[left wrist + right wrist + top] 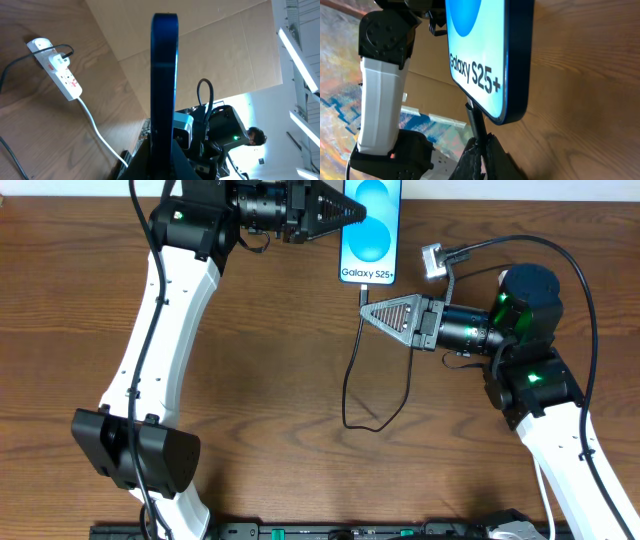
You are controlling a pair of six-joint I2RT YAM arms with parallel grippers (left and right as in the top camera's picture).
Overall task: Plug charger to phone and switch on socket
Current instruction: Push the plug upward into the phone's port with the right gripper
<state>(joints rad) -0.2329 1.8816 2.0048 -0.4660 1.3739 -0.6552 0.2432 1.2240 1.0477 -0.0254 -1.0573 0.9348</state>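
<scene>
The phone is held up above the table's far middle, its blue-and-white screen reading "Galaxy S25+". My left gripper is shut on its left edge. In the left wrist view the phone shows edge-on between the fingers. My right gripper is shut on the charger just below the phone. In the right wrist view the connector rises from the fingers and meets the phone's bottom edge. I cannot tell if it is seated. The socket lies on the table with a white plug in it.
The charger's slack loops on the wood between the arms. The socket's white cord runs to the table edge. A silver camera box sits above my right wrist. Cardboard backs the table. A person is beyond the right arm.
</scene>
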